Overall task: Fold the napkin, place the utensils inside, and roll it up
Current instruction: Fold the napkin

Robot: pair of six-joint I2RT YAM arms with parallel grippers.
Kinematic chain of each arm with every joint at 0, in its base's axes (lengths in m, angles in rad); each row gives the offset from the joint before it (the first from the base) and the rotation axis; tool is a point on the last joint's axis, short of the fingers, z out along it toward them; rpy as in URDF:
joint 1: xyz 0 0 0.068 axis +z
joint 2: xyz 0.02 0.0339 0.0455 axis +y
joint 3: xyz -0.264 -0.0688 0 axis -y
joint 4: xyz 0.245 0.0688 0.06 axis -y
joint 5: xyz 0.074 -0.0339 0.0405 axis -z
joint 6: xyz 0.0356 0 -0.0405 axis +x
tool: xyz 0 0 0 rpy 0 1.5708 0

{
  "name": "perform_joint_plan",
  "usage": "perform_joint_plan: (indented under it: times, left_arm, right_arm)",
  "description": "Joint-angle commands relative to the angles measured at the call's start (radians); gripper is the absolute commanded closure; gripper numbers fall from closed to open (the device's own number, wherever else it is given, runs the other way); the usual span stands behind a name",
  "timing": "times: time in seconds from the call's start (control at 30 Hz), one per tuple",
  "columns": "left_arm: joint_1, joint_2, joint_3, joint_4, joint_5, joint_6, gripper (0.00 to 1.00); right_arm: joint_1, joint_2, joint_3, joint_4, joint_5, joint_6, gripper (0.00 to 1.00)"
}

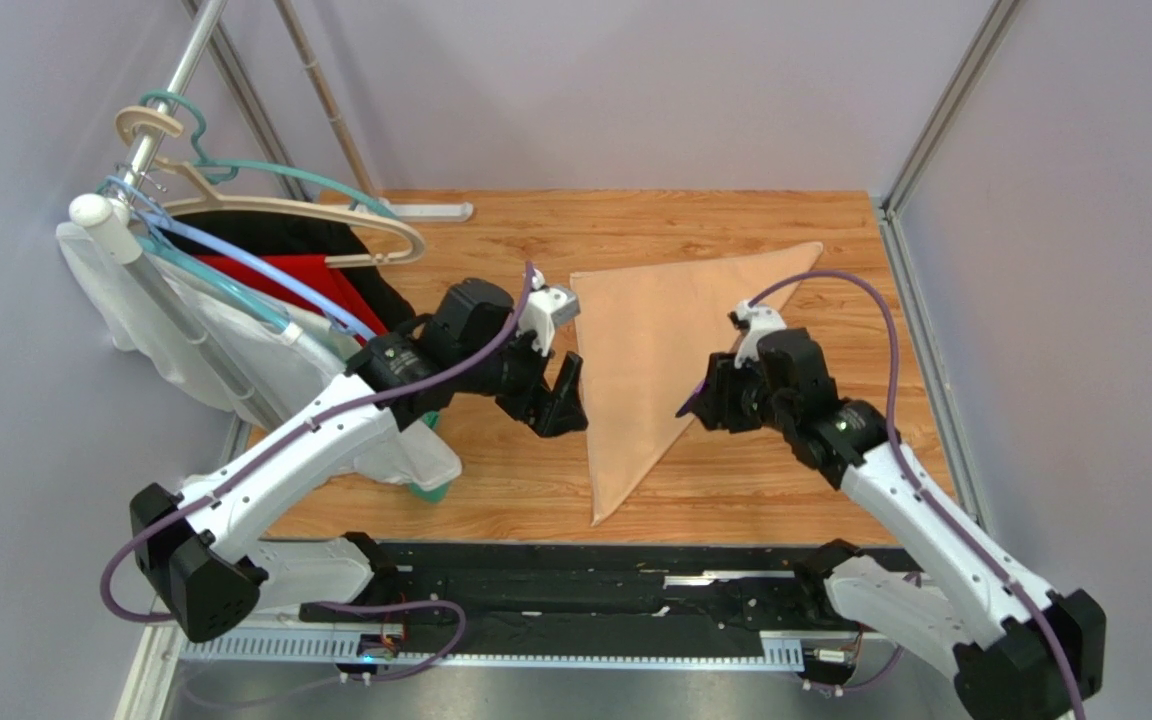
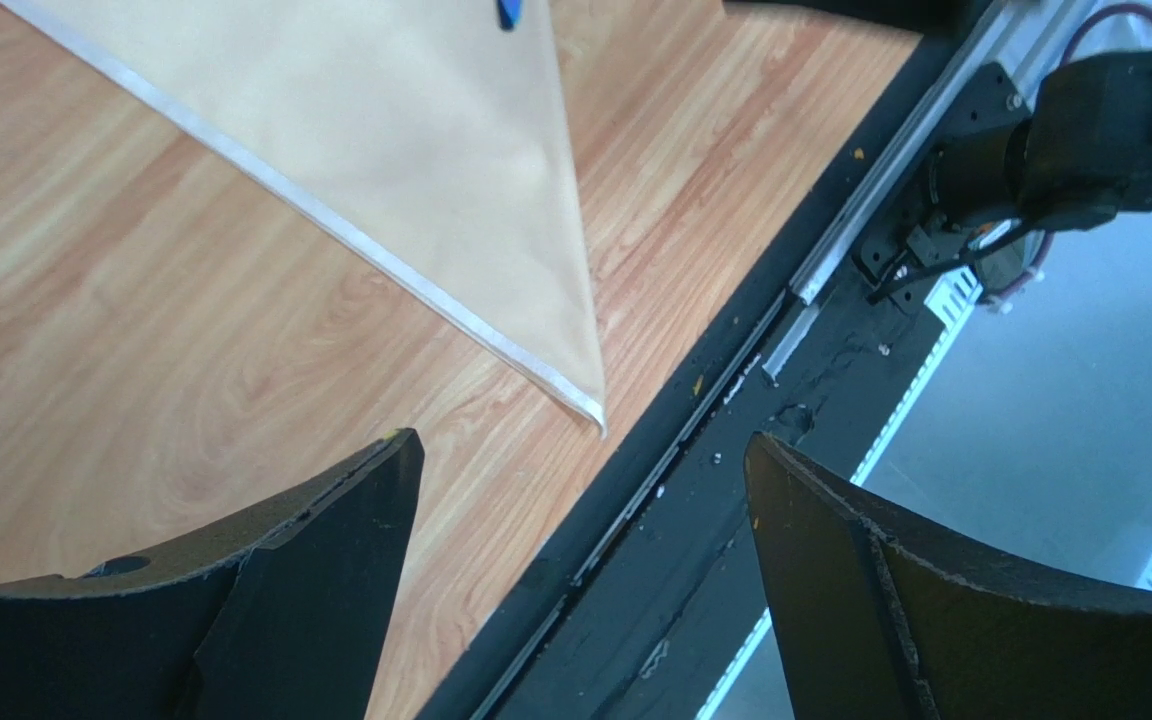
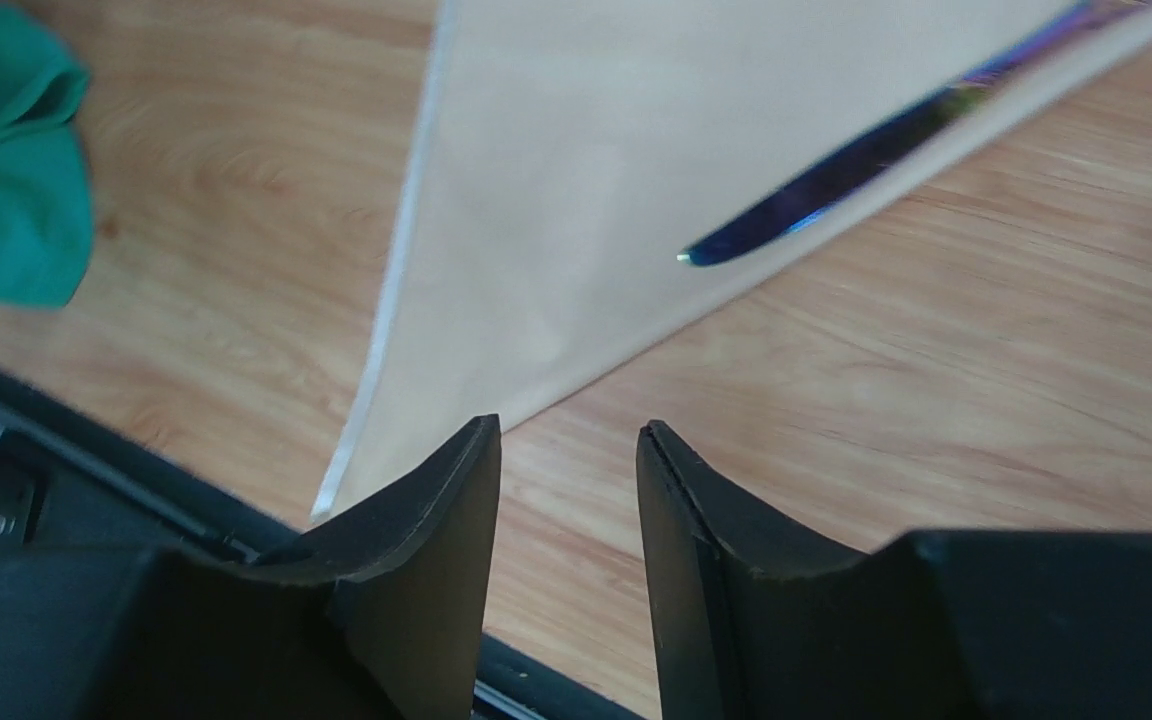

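Note:
The napkin (image 1: 654,360) lies flat on the wooden table, folded into a triangle whose long point reaches toward the near edge (image 2: 432,165) (image 3: 612,195). A slender purple utensil (image 3: 875,155) rests on the napkin along its right edge; only its blue tip (image 2: 507,12) shows in the left wrist view. My left gripper (image 1: 560,398) (image 2: 585,443) hovers off the napkin's left side, open wide and holding nothing. My right gripper (image 1: 696,405) (image 3: 567,432) hangs over the napkin's right edge, open with a narrower gap and only bare wood between its fingers.
A rack with hangers and white, red and black garments (image 1: 237,285) stands at the far left. A green cloth (image 1: 425,488) (image 3: 4,165) lies by the left arm. A black rail (image 1: 582,578) (image 2: 717,495) runs along the table's near edge.

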Motion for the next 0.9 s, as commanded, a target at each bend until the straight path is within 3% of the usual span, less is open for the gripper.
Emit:
perform_joint_plan:
  times: [0.0, 0.2, 0.3, 0.5, 0.87]
  left_arm:
    - [0.073, 0.008, 0.065, -0.078, 0.103, 0.069, 0.12]
    - [0.11, 0.022, 0.05, -0.046, 0.109, 0.053, 0.12]
    - [0.123, 0.015, 0.027, -0.033, 0.116, 0.033, 0.12]
    - [0.137, 0.007, -0.013, -0.019, 0.14, 0.022, 0.12]
    - [0.186, 0.013, -0.07, 0.046, 0.149, -0.01, 0.12]
  right_arm:
    - [0.222, -0.112, -0.094, 0.143, 0.0, 0.021, 0.58]
    - [0.606, -0.008, -0.151, 0.263, 0.237, 0.019, 0.62]
    - [0.696, 0.076, -0.155, 0.337, 0.257, 0.004, 0.61]
    - [0.79, 0.302, -0.067, 0.352, 0.257, -0.061, 0.6]
    - [0.842, 0.432, -0.052, 0.4, 0.306, -0.085, 0.59]
